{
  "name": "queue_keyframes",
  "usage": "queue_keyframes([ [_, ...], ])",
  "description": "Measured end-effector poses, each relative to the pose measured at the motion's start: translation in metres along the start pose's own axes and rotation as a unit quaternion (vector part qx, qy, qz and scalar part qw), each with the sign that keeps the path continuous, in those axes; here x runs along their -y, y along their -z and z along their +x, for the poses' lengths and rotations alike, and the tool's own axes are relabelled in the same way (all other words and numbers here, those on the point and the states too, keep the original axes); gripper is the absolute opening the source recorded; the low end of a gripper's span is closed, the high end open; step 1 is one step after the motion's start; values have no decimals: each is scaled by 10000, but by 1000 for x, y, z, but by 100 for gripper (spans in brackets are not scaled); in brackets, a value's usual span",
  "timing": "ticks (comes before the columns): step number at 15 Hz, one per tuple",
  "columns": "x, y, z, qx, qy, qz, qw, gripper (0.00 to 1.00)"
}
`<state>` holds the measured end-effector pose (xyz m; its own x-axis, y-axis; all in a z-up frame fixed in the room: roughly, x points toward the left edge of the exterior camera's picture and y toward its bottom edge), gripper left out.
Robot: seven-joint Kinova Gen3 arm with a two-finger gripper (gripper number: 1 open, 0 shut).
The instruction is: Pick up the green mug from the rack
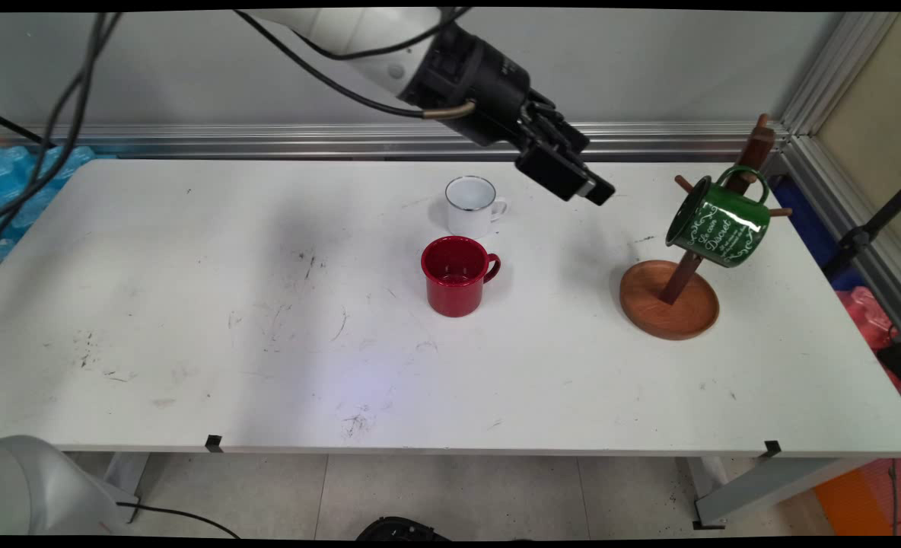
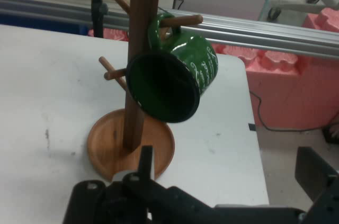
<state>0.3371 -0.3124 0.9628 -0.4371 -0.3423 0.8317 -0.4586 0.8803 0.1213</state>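
The gripper (image 1: 584, 183) hangs above the table (image 1: 192, 342), upper middle of the main view, pointing down and to the right toward the mug tree (image 1: 671, 293). In the hand view its two fingers stand wide apart, one at bottom middle (image 2: 145, 163) and the other at the lower right corner, with nothing between them: jaws open, empty.

The green mug (image 1: 719, 221) hangs by its handle on a peg of the tree at the right of the frame, mouth tilted down and to the left. The white mug (image 1: 472, 205) stands just left of and below the gripper, upper middle. The red mug (image 1: 456, 275) stands just in front of it, centre frame, close by though whether they touch I cannot tell.

Risks, as I judge them: the green mug sits tilted on a thin peg, so a nudge from the open fingers could swing it or slide it off. The tree is tall on a small round base; a sideways push high on the post could tip it, and it stands near the table's right edge. A low sweep of the hand could also clip the white mug's rim.

Writing: the green mug carries white script, with a word like "Discret" partly readable; the rest is too small to tell. No lettering shows on the red or white mug.
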Motion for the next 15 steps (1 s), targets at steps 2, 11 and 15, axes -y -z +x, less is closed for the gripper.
queue_keyframes([
  [2, 4, -9, 0, -29, 8, -44, 10000, 100],
  [11, 23, -60, -4, -156, 4, -378, 9992, 100],
  [15, 31, -81, -5, -189, -15, -469, 9987, 100],
])
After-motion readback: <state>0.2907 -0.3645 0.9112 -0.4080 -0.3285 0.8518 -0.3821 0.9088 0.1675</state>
